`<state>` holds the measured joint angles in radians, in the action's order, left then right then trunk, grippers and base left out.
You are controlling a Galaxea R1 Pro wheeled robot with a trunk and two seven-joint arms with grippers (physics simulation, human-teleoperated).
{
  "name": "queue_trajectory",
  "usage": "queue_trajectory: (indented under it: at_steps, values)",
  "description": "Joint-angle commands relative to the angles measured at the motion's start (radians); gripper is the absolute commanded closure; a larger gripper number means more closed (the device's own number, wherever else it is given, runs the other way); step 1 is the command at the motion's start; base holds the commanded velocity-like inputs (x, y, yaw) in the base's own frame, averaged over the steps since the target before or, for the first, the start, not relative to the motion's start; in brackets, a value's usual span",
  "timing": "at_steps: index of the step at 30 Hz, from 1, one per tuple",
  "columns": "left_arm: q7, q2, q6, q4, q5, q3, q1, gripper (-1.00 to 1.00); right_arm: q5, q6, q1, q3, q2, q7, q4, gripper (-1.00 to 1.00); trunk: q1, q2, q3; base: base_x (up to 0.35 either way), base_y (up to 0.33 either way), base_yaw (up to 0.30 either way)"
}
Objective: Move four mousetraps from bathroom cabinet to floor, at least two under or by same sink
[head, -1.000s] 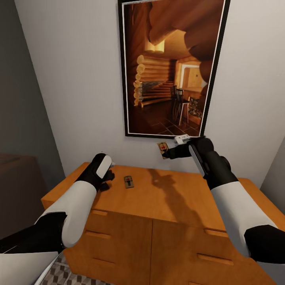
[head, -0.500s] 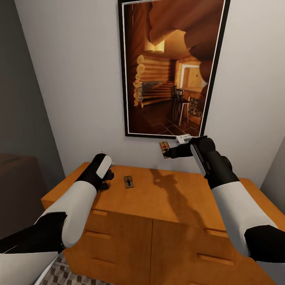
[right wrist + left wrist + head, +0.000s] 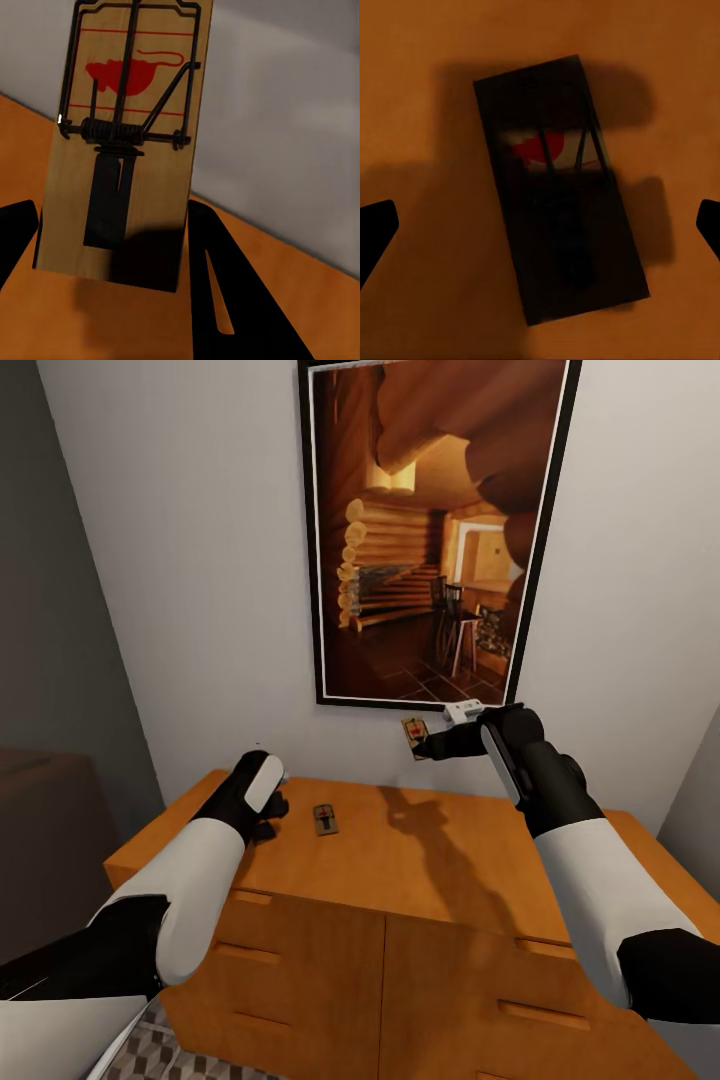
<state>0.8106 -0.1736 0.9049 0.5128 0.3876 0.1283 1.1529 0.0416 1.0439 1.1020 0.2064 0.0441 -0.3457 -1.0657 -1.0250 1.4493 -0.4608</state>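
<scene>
Nearest, the left hand (image 3: 268, 810) hovers low over the orange-brown cabinet's top (image 3: 420, 860), spread wide — its wrist view looks down on a shadowed mousetrap (image 3: 559, 187) lying flat between the fingertips (image 3: 375, 229), untouched. Just right of that hand lies another mousetrap (image 3: 325, 819). Farther back, the right hand (image 3: 422, 745) grips a third mousetrap (image 3: 412, 734) — lifted upright before the wall, below the framed picture (image 3: 435, 530).

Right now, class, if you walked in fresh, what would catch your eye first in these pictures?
The tall framed log-cabin picture on the white wall. Just below it, the right gripper holds a mousetrap up above the orange-brown cabinet. Another mousetrap lies on the cabinet's top, beside the left gripper.
</scene>
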Motion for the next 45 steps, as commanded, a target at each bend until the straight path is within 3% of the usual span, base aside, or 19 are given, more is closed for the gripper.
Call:
queue_trajectory:
  at_steps: [1,16,38,39,45]
  values:
    - [0.010,-0.001,-0.001,-0.006,0.010,0.004,0.001,-1.00,0.004,0.003,0.001,0.002,0.001,-0.004,0.002,1.00,0.000,0.001,-0.001,0.000,0.000,0.000]
    - [0.010,-0.001,-0.043,-0.079,0.009,0.004,0.001,-1.00,0.004,0.003,0.001,0.001,0.001,-0.004,0.040,1.00,0.000,0.001,-0.001,0.000,0.000,0.000]
    - [0.010,-0.001,-0.047,-0.090,0.008,0.004,0.001,-1.00,0.004,0.003,0.001,0.001,0.002,-0.004,0.041,1.00,0.000,0.001,-0.001,0.000,0.000,0.000]
    - [0.010,-0.001,-0.047,-0.091,0.008,0.004,0.001,1.00,0.004,0.003,0.001,0.001,0.002,-0.004,0.041,1.00,0.000,0.001,-0.001,0.000,0.000,0.000]
    - [0.010,-0.001,-0.047,-0.114,0.006,0.003,0.001,1.00,0.006,0.003,0.001,0.001,0.002,-0.004,0.041,1.00,0.000,0.001,-0.001,0.000,0.000,0.000]
